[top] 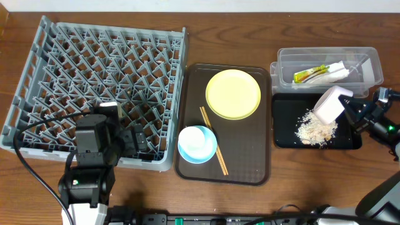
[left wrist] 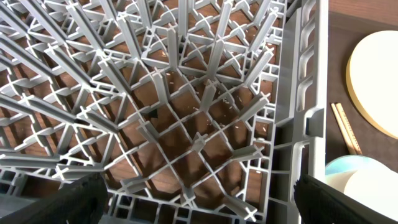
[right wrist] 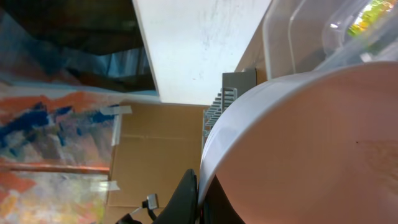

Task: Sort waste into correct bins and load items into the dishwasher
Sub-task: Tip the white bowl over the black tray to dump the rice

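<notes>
Overhead: you see a wooden table (top: 287, 187) carrying the rack (top: 94, 81), with the left gripper (top: 136, 140) spread wide above its near right corner. Beside the rack, a brown tray (top: 250, 156) holds the plate (top: 233, 94), blue bowl (top: 197, 144) and chopsticks (top: 214, 140). Farther right, the tub (top: 369, 62) holds the wrapper (top: 309, 75) and paper (top: 335, 70). The right gripper (top: 349, 109), clamped on the tilted white bowl (top: 330, 105), holds it over the black tray (top: 284, 125), where crumbs (top: 315, 130) lie. Left wrist: the fingers (left wrist: 81, 199) stand far apart over the lattice. Right wrist: the white bowl fills your view, and behind it are a white panel (right wrist: 193, 43), cardboard (right wrist: 155, 149) and a painted sheet (right wrist: 56, 124).
</notes>
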Action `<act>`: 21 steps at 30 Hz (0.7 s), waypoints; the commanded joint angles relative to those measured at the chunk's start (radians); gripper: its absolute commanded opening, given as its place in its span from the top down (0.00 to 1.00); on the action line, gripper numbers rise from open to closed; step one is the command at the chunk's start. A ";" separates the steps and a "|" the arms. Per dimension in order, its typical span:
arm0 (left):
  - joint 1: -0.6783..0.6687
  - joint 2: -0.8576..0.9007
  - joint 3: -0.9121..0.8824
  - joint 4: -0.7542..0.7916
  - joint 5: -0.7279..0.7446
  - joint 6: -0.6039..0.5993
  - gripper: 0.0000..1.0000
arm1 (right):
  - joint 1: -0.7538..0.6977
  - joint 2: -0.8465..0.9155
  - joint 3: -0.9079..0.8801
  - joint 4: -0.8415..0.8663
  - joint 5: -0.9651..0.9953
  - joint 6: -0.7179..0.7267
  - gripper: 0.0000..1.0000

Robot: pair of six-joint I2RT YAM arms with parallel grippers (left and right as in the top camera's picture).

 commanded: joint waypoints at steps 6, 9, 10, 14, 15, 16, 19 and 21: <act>-0.003 -0.001 0.021 0.000 -0.002 0.006 0.01 | 0.128 -0.037 0.014 -0.132 0.353 -0.068 0.99; -0.003 -0.001 0.021 -0.001 -0.002 0.006 0.01 | 0.185 -0.037 0.014 -0.110 0.223 -0.149 0.99; -0.003 -0.001 0.021 -0.001 -0.002 0.006 0.01 | 0.203 -0.037 0.014 -0.105 0.232 -0.148 0.99; -0.003 -0.001 0.021 -0.001 -0.002 0.006 0.01 | 0.251 -0.037 0.014 -0.112 0.340 -0.169 0.99; -0.003 -0.001 0.021 -0.002 -0.002 0.006 0.01 | 0.251 -0.038 0.014 -0.108 0.296 -0.217 0.99; -0.003 -0.001 0.021 -0.003 -0.002 0.006 0.01 | 0.251 -0.039 0.014 -0.100 0.229 -0.270 0.99; -0.003 -0.001 0.021 -0.010 -0.002 0.006 0.01 | 0.236 -0.039 0.014 -0.048 0.085 -0.280 0.99; -0.003 -0.001 0.021 -0.012 -0.002 0.006 0.01 | 0.216 -0.039 0.014 -0.040 0.235 -0.082 0.99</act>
